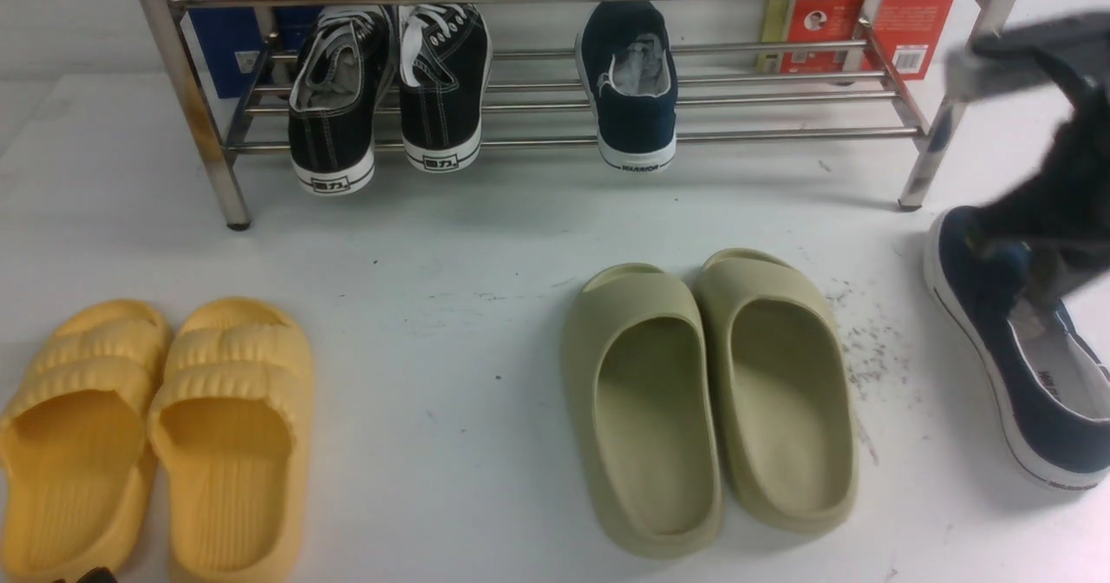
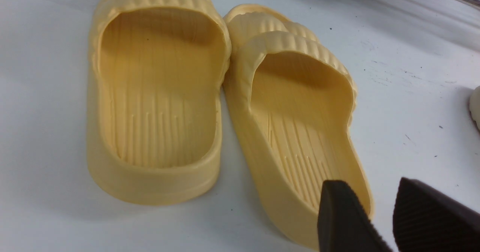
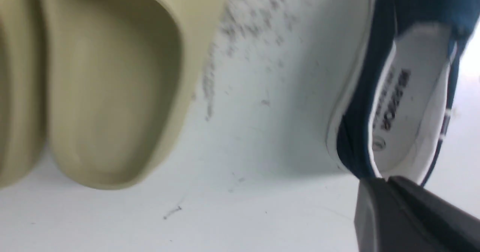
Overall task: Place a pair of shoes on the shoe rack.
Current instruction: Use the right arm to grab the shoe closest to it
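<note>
white surface (image 1: 486, 245): steel rack (image 1: 186, 88), yellow slides (image 1: 230, 444), olive slides (image 1: 642, 409), navy sneaker (image 1: 1032, 409)

The left tool (image 2: 370, 188) has two dark brown, wedge-shaped fingers (image 2: 345, 222) with finely ribbed inner pads. The right tool (image 3: 386, 182) shows smooth, dark grey, tapered tips. Behind it the arm (image 1: 1075, 158) is black and blurred, with a grey block (image 1: 980, 69) above the tool.

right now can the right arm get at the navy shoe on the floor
Probably yes: the right gripper is moving well above the navy shoe, with nothing between them.
</note>
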Motion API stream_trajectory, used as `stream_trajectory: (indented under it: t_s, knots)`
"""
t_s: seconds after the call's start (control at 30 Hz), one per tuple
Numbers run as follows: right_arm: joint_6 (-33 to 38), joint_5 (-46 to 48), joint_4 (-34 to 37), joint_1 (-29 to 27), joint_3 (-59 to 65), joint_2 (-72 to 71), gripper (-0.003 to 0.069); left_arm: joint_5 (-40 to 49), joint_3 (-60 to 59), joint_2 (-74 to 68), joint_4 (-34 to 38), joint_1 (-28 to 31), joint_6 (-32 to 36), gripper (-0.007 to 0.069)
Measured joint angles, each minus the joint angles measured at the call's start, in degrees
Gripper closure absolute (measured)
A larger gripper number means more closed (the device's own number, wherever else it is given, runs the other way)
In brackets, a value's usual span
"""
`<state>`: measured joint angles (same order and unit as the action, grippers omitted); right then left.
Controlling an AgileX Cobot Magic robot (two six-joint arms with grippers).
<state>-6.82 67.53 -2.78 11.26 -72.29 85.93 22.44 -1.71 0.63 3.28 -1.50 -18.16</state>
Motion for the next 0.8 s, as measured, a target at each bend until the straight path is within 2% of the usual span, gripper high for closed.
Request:
stream_trajectory:
  t_s: [0.07, 0.13, 0.17, 0.23, 0.37, 0.53, 0.63, 0.8]
  knots:
    - [-0.12, -4.56, 1.36, -2.65, 5.78, -1.10, 0.0543, 0.00, 0.00, 0.00, 0.00, 0.00, 0.00, 0.0396]
    - [-0.12, -10.49, 3.39, -5.10, 11.21, -1.33, 0.0464, 0.00, 0.00, 0.00, 0.00, 0.00, 0.00, 0.0392]
    - [-0.12, -10.49, 3.39, -5.28, 11.63, -1.33, 0.0456, 0.00, 0.00, 0.00, 0.00, 0.00, 0.00, 0.0392]
    - [-0.12, -16.96, 4.81, -6.90, 15.66, -0.48, 0.0340, 0.00, 0.00, 0.00, 0.00, 0.00, 0.00, 0.0389]
    - [-0.12, -22.24, 3.69, -7.26, 17.15, 2.01, 0.0243, 0.00, 0.00, 0.00, 0.00, 0.00, 0.00, 0.0386]
    - [-0.13, -26.89, 2.78, -7.31, 17.15, 6.08, 0.0236, 0.00, 0.00, 0.00, 0.00, 0.00, 0.00, 0.0386]
    - [-0.13, -27.52, 2.78, -7.31, 17.15, 8.61, 0.0274, 0.00, 0.00, 0.00, 0.00, 0.00, 0.00, 0.0386]
    - [-0.13, -27.85, 1.58, -7.31, 17.15, 10.70, 0.0394, 0.00, 0.00, 0.00, 0.00, 0.00, 0.00, 0.0386]
